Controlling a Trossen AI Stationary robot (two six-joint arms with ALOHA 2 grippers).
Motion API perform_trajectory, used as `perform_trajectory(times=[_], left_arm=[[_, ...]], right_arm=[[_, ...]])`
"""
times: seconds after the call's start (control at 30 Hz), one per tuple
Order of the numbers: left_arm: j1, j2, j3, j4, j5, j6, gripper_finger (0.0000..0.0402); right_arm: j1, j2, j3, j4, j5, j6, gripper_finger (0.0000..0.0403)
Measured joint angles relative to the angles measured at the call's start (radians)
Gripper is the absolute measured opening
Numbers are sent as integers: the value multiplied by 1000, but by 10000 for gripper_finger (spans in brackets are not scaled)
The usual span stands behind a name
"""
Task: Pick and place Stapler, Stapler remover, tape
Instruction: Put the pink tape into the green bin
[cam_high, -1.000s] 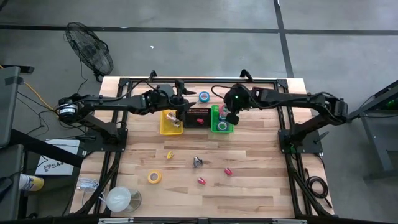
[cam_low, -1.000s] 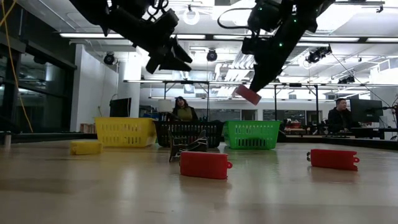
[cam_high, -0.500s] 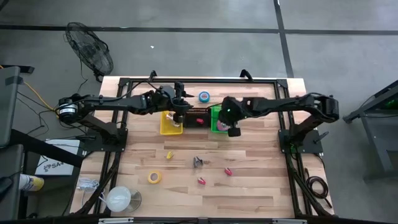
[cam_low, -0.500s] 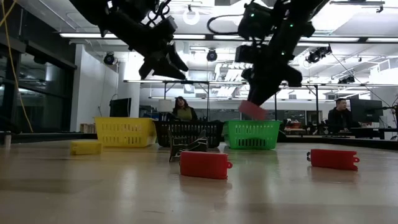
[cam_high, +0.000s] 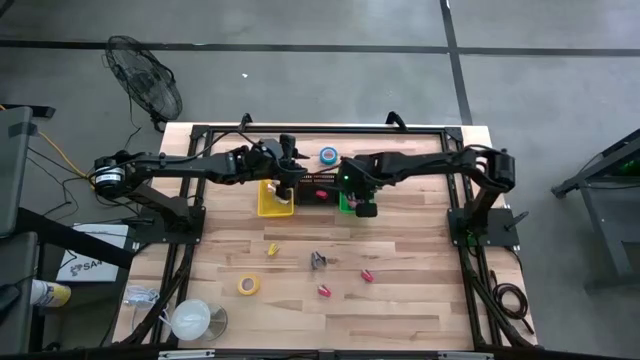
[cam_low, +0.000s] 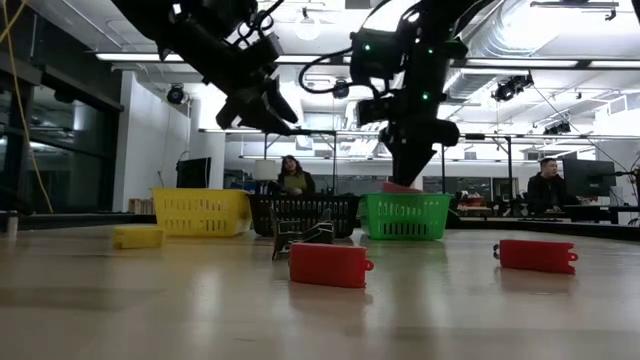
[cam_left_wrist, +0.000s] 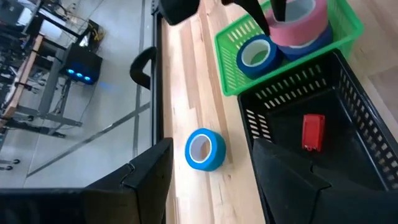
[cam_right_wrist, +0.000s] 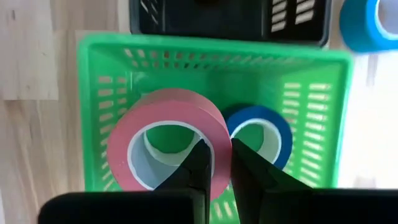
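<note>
Inside green bin: one pink tape, two blue tapes.

1. The table is seen to be of pale, smooth wood planks.
2. The green basket, black basket and yellow basket look to be of perforated plastic.
3. The pink tape is matt.
4. The red stapler appears as slightly glossy plastic.

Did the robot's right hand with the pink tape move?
Yes. The right hand carried the pink tape down and leftward, from above the green basket to its rim.
</note>
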Motion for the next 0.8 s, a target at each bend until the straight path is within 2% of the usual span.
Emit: perform_trajectory(times=[0.4, 0.8], left_arm=[[0, 0, 0, -7, 8, -3, 218], [0, 0, 0, -11, 9, -18, 218]], right_arm=[[0, 7, -2, -10, -42, 71, 29], [0, 7, -4, -26, -40, 141, 29]])
